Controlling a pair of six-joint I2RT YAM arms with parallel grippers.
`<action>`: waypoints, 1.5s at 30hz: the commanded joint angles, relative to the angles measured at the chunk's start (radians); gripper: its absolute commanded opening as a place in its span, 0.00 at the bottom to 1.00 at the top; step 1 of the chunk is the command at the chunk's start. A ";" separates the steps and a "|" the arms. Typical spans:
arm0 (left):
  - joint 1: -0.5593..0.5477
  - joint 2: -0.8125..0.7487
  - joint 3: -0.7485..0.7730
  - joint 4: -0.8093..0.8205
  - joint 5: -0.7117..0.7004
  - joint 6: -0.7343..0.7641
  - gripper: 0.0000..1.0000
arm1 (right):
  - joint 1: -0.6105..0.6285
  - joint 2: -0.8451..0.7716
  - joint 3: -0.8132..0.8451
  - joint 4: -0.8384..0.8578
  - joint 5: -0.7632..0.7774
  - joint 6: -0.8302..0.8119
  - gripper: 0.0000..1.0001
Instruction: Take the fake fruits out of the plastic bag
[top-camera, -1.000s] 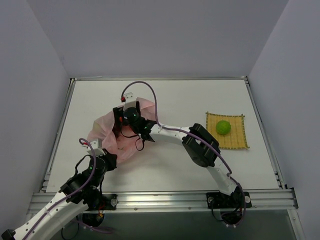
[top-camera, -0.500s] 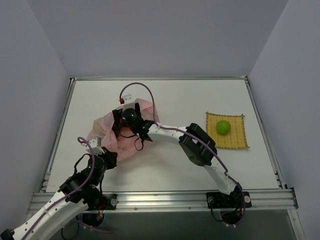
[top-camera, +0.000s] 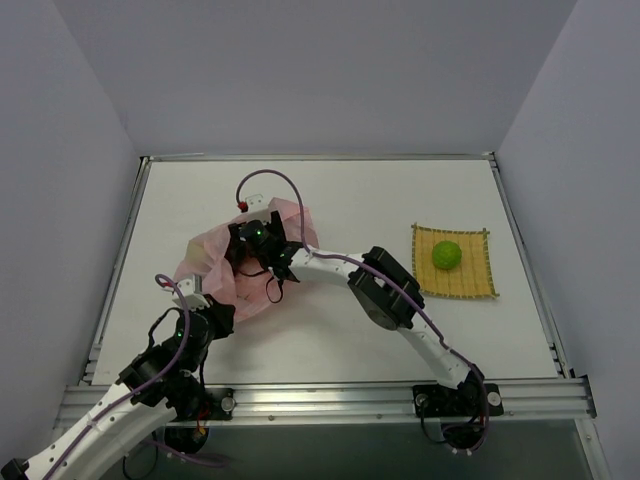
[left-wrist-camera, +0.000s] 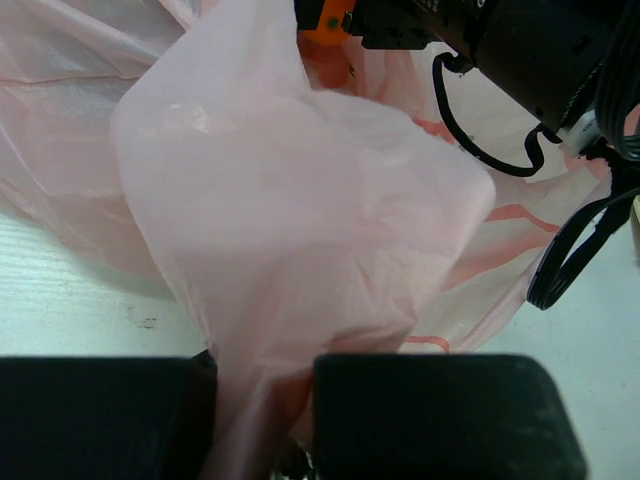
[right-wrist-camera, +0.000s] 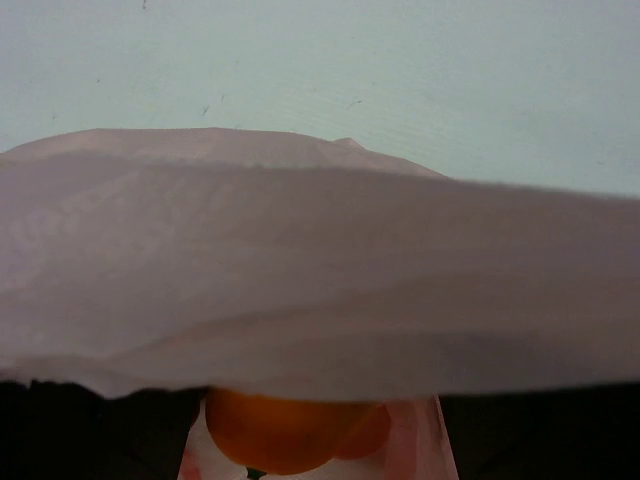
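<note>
The pink plastic bag (top-camera: 212, 275) lies crumpled at the table's left. My left gripper (top-camera: 207, 302) is shut on the bag's near edge. In the left wrist view the film (left-wrist-camera: 300, 200) runs down between the two black fingers (left-wrist-camera: 440, 415). My right gripper (top-camera: 247, 252) reaches into the bag's mouth from the right. In the right wrist view the bag film (right-wrist-camera: 320, 270) covers most of the frame, and the orange mango (right-wrist-camera: 285, 435) sits between the open jaws of my right gripper (right-wrist-camera: 315, 440). A bit of orange (left-wrist-camera: 325, 20) also shows in the left wrist view. The lime-green fruit (top-camera: 446, 254) lies outside. The grapes and pear are hidden.
The yellow woven mat (top-camera: 480, 285) lies at the right of the table and carries the lime-green fruit. The right arm (top-camera: 385, 290) stretches across the middle of the table. Purple cables loop above both wrists. Metal rails edge the table.
My right gripper has pushed a little further down into the bag's mouth, and its arm has swung with it. My left gripper keeps its hold on the bag's edge.
</note>
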 joint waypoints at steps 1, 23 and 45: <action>-0.006 0.013 0.042 0.020 0.000 0.007 0.02 | -0.011 -0.009 0.000 -0.015 0.084 0.029 0.77; -0.006 0.065 0.034 0.092 -0.024 0.021 0.02 | -0.023 -0.324 -0.230 0.088 -0.131 0.078 0.29; -0.006 0.065 0.034 0.145 -0.076 0.018 0.02 | -0.069 -0.475 -0.490 -0.034 -0.404 0.132 0.84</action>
